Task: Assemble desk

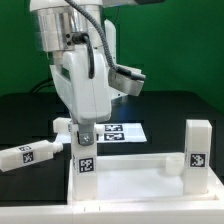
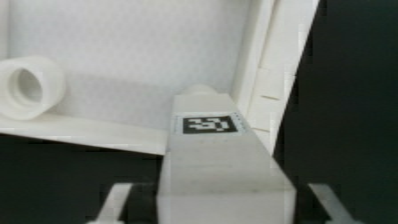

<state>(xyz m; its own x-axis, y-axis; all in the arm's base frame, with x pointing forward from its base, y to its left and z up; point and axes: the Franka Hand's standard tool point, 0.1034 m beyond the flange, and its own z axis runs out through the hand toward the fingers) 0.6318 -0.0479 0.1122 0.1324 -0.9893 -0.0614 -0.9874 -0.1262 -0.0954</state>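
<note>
Here we go: the arm is planted right over the tabletop (image 1: pixel 135 178), which lies rim-up on the black surface (image 1: pixel 20 112). 1 corner leg (image 1: pixel 85 158) stands upright at the panel's corner on the exterior view's left, directly under the wrist. From the wrist view, the fingers (image 2: pixel 121 203) are to either side of that leg, with a dark sliver showing on each side. Yet they are clamped on it, not parted.

A 2nd leg (image 1: pixel 197 150) stands upright at the corner on the exterior view's right. A loose leg (image 1: pixel 28 155) lies on its side, off the panel, on the exterior view's left. The marker board (image 1: pixel 115 131) sits flat behind the arm. A round socket (image 2: pixel 22 85) shows in the tabletop's floor.

My read on handling is that this is light, stiff, hollow-looking plastic, smooth enough to slip. The square section helps, since 2 opposite flat faces give the pads a true seat. I'd take the leg on those faces, near its upper half and clear of the rim. A firm squeeze should do; a skewed grip could cock it in its socket.
</note>
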